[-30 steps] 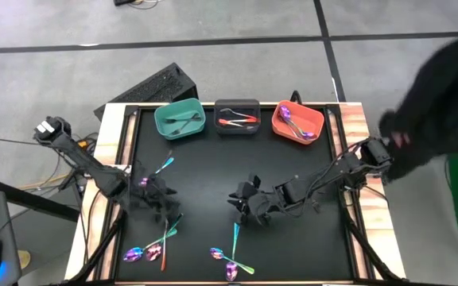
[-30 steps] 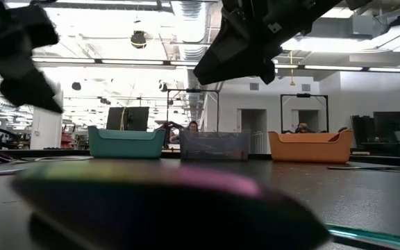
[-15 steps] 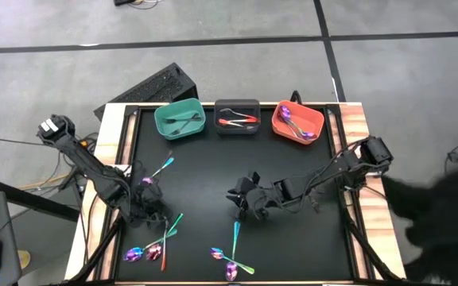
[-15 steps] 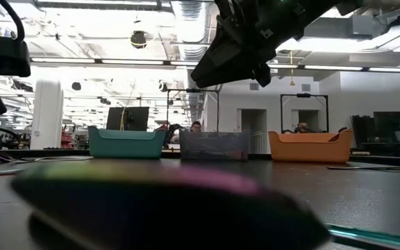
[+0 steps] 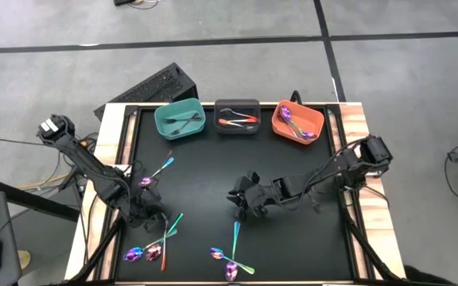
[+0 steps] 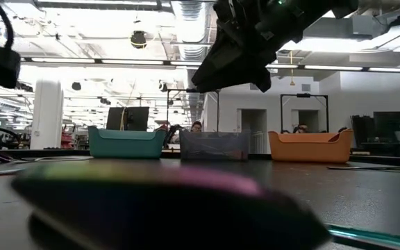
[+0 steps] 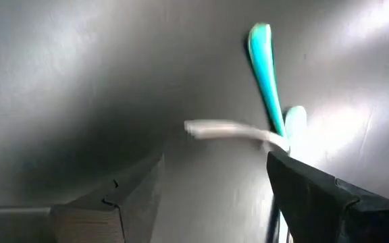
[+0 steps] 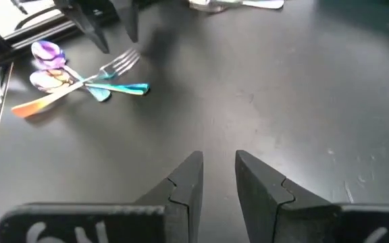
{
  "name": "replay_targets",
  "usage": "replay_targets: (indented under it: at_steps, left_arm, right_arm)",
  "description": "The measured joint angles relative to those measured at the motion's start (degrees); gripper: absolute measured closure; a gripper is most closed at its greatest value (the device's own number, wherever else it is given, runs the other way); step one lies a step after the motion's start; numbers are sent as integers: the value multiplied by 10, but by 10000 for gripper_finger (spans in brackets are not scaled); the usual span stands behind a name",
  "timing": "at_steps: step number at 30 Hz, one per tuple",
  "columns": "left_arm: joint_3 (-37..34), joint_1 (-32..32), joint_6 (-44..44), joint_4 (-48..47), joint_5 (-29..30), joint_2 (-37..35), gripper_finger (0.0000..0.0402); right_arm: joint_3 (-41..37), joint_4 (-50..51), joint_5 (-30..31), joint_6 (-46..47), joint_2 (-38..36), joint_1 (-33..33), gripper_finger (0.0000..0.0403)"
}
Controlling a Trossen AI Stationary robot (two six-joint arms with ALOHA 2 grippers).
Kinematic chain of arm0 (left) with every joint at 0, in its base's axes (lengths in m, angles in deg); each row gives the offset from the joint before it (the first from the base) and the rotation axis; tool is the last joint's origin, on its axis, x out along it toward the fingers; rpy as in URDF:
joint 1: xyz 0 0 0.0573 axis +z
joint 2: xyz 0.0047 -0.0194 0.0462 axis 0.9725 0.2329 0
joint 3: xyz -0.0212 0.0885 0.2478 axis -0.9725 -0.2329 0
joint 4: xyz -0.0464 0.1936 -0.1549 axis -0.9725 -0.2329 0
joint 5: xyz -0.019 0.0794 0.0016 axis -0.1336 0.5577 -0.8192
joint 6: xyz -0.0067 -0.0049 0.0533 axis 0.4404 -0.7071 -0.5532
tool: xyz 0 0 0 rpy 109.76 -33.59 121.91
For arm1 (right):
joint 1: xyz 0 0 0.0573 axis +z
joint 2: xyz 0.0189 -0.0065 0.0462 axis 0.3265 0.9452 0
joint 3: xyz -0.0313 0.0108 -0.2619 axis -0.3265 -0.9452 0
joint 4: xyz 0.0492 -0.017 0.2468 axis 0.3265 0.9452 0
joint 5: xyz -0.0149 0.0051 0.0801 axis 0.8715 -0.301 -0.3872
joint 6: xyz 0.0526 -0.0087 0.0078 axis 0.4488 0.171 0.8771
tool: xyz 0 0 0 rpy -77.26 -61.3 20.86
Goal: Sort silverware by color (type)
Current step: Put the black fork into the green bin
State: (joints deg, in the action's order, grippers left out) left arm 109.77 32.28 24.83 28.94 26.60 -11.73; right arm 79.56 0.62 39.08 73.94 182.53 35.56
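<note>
From above we see the left gripper (image 5: pixel 151 213) low over the table's (image 5: pixel 205 171) near-left silverware cluster (image 5: pixel 153 248), while the right gripper (image 5: pixel 245 199) hangs at mid-table, empty, fingers slightly apart. In the left wrist view its fingers (image 7: pixel 329 196) stand wide, the right one over a teal handle (image 7: pixel 265 74), probably lining up a grasp. Three bins (image 5: pixel 237 119) at the table's far edge already hold pieces.
</note>
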Motion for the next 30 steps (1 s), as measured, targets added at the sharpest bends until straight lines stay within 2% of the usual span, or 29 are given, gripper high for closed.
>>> replay_targets:
  at_steps: [3,9,15,25,30]
  left_arm:
    - [0,0,1,-5,-14,0,152]
    - [0,1,6,-2,38,1,152]
    - [0,12,4,12,48,1,152]
    - [0,65,-48,-2,39,1,152]
    - [0,85,-71,-4,15,1,152]
  right_arm:
    - [0,7,-2,0,0,-11,296]
    - [0,10,-2,1,0,-24,296]
    - [0,33,-3,1,0,-23,296]
    - [0,40,-2,1,0,-23,296]
    - [0,51,-2,2,0,-18,296]
